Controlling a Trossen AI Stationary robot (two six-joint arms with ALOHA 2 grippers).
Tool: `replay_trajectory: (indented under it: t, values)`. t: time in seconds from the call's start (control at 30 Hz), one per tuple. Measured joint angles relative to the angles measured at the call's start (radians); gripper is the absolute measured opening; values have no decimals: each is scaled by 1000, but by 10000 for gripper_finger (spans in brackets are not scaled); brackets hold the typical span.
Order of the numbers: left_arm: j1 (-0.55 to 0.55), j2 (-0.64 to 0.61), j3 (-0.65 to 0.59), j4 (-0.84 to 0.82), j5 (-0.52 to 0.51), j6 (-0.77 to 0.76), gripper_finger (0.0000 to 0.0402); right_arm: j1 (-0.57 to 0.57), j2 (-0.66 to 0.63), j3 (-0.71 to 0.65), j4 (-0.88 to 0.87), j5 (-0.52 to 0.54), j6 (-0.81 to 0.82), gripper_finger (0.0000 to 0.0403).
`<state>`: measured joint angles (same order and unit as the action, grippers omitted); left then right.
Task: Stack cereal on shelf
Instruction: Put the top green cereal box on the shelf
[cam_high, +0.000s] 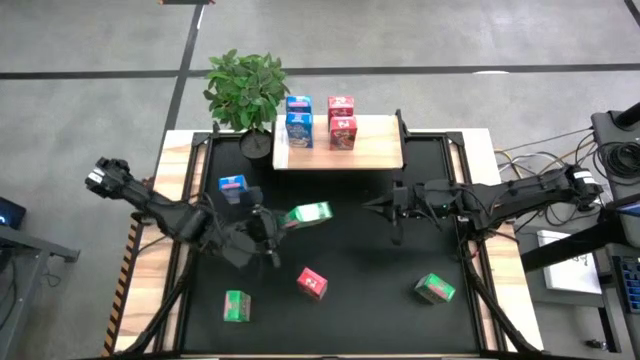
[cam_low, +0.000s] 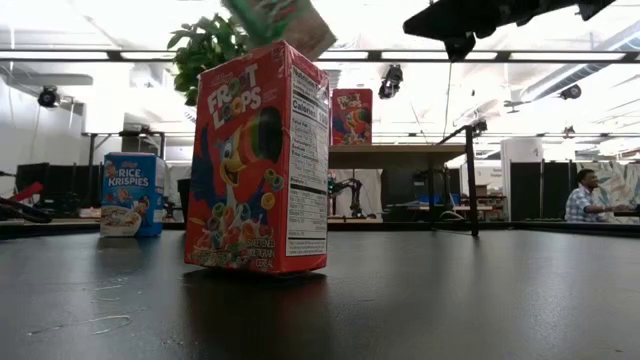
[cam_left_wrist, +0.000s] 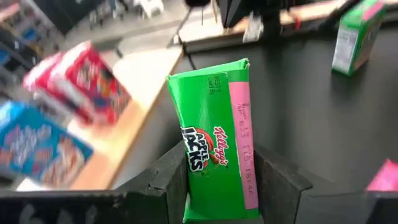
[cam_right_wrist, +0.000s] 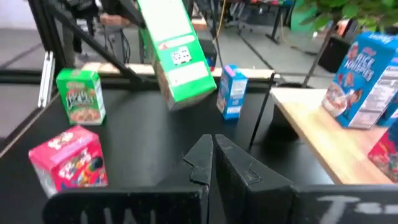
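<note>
My left gripper (cam_high: 283, 222) is over the mat's middle, shut on a green cereal carton (cam_high: 311, 213), which also shows at the top of the low view (cam_low: 282, 22). My right gripper (cam_high: 385, 208) hovers shut to the right of it, below the shelf. The light-wood shelf (cam_high: 375, 148) at the far edge carries blue cartons (cam_high: 298, 122) and red cartons (cam_high: 342, 122). A blue carton (cam_high: 232, 186), a red one (cam_high: 312, 283) and two green ones (cam_high: 236, 306) (cam_high: 435, 289) rest on the mat. My left gripper pinches the green carton's near end (cam_left_wrist: 214, 193) between its two fingers (cam_left_wrist: 166, 180), one on each side. The fingers come from the table's left, roughly level. The carton is lifted clear of the mat and tilted, its free end (cam_left_wrist: 208, 71) pointing toward the right gripper.
A potted plant (cam_high: 246, 88) stands at the shelf's left end. The shelf's right half (cam_high: 385, 140) is bare wood. Wooden borders (cam_high: 175, 200) frame the black mat. In the low view the red carton (cam_low: 260, 160) stands close to the camera, and a person (cam_low: 585, 195) sits far behind.
</note>
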<state>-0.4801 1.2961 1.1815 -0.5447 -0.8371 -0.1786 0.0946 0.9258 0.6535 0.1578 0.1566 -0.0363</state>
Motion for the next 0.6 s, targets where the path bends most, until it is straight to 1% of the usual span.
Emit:
replay_trajectory:
  t: [0.07, 0.13, 0.2, 0.33, 0.43, 0.5, 0.6]
  values:
    - [29, -1, -8, 67, 48, 59, 135, -1, -13, -4, -1, 0, 8, 9]
    - [54, -1, -12, 78, 100, 79, 135, -1, -25, 1, -23, 0, 10, 9]
    - [69, -1, -21, 77, 126, 83, 135, -1, -35, 19, -69, 0, 11, 9]
    - [77, -1, -71, 103, 140, 82, 135, 1, -31, 41, -98, -5, 12, 9]
    - [68, -1, -118, 190, 143, 80, 135, 22, -9, 48, -102, -17, -32, 9]
    - [59, -1, -132, 212, 143, 82, 135, 36, 8, 61, -107, -18, -60, 9]
    - [56, -1, -137, 215, 143, 92, 135, 40, 36, 112, -106, 26, -60, 10]
